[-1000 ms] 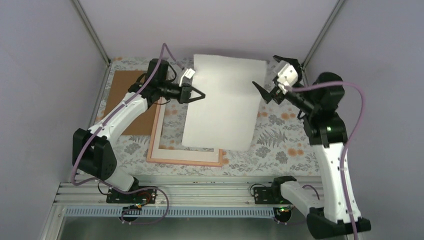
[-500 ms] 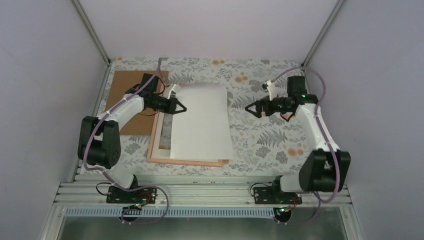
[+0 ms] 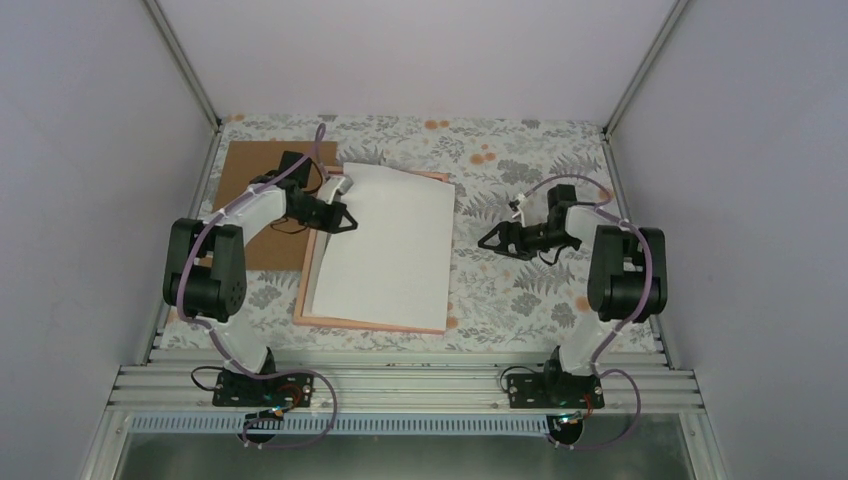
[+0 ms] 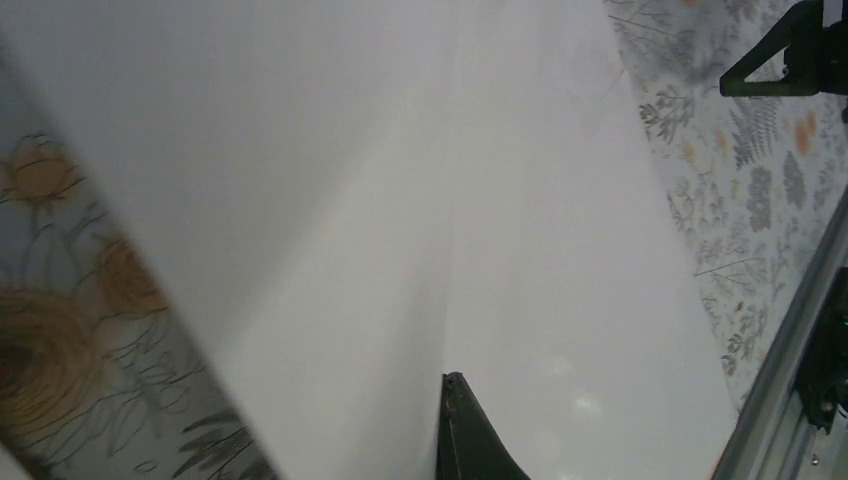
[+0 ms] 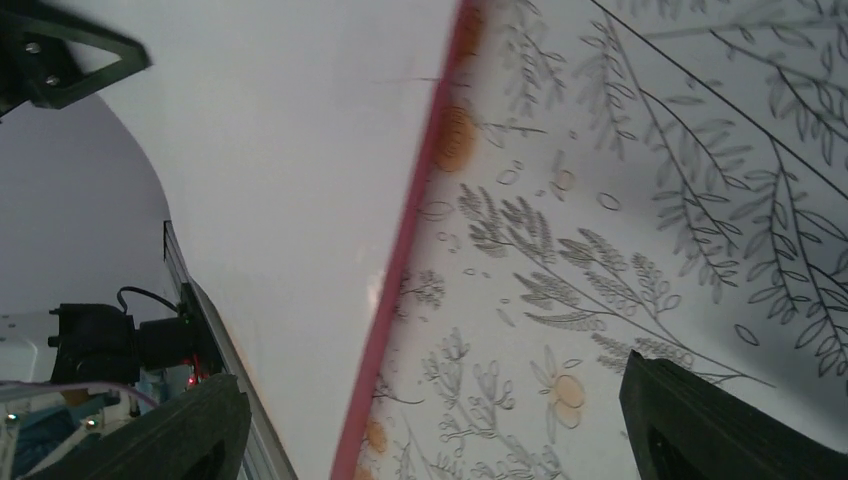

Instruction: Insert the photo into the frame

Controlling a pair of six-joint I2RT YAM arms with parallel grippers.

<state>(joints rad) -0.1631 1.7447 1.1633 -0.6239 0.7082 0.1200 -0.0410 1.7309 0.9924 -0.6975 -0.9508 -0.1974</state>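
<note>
A large white sheet (image 3: pixel 385 245) lies over the pink frame (image 3: pixel 372 325) and hides most of it. Only its plain white side shows; no sunset print is visible in any view. My left gripper (image 3: pixel 340 217) is at the sheet's left edge, which is slightly raised, and is shut on it. In the left wrist view one black finger (image 4: pixel 465 430) rests on top of the sheet (image 4: pixel 520 200); the other is hidden beneath. My right gripper (image 3: pixel 492 240) is open and empty, low over the table just right of the sheet. Its wrist view shows the frame's pink edge (image 5: pixel 400 270).
A brown cardboard sheet (image 3: pixel 250 190) lies flat at the back left, partly under the left arm. The floral tablecloth (image 3: pixel 540 290) covers the table. Grey walls enclose three sides. An aluminium rail (image 3: pixel 400 385) runs along the near edge.
The white sheet has come down from a raised, tilted position and now lies over the frame. Both arms have lowered. The right gripper has moved down to the table right of the sheet.
</note>
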